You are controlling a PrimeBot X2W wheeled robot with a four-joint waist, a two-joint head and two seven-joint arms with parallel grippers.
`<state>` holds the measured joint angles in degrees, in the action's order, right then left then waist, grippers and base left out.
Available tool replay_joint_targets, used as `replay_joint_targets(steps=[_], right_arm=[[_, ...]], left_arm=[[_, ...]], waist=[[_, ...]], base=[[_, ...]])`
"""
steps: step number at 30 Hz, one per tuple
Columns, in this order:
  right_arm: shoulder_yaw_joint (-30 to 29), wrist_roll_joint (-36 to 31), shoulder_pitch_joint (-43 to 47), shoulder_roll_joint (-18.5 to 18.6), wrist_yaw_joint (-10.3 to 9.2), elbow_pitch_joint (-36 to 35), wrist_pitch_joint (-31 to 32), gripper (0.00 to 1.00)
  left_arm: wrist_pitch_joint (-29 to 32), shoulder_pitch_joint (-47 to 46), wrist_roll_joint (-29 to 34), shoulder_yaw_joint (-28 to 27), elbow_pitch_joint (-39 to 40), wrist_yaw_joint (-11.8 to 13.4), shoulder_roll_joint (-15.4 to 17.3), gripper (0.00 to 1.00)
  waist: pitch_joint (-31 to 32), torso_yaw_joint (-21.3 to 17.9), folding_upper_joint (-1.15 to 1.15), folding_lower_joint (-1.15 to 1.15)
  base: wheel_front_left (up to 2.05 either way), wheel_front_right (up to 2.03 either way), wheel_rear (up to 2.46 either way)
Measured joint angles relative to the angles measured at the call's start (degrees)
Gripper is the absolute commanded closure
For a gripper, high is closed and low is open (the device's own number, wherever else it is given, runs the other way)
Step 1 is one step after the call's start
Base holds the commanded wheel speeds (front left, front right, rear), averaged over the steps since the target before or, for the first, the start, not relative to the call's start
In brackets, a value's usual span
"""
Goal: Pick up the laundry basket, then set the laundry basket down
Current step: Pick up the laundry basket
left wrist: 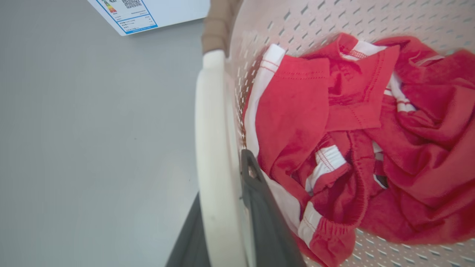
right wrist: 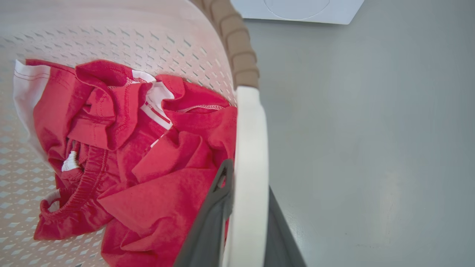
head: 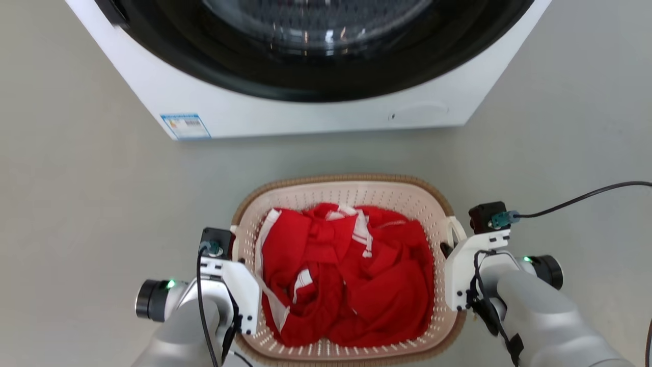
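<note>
The laundry basket (head: 346, 179), clamped from both sides
The left gripper (left wrist: 222, 193) pinches the left white handle (left wrist: 211, 122), one finger inside the wall and one outside. The right gripper (right wrist: 250, 193) grips the right white handle (right wrist: 252, 129) likewise. The laundry basket, holding red clothes (head: 351, 275), lies between the arms, near the washing machine (head: 305, 112), with bare grey floor (head: 76, 204) on both sides.

forearms (head: 540, 316) silver-grey | wrist housings (head: 466, 270) white | cables (head: 575, 199) black | LEDs (head: 171, 283) green
</note>
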<state>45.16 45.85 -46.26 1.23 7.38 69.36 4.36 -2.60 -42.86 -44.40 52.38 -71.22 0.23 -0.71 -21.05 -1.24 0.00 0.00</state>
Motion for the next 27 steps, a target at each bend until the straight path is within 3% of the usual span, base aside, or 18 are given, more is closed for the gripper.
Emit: replay_joint_targets(steps=[27], right_arm=[[5.13,7.69,9.03,-0.71,0.25,0.65,11.79,1.00]], left_arm=[[12.68,10.18,-4.55,3.16,-0.29,-0.31,-0.48,1.00]], waist=[[19.80,-0.59,0.00,-0.01]], base=[[0.00,0.00,0.00]])
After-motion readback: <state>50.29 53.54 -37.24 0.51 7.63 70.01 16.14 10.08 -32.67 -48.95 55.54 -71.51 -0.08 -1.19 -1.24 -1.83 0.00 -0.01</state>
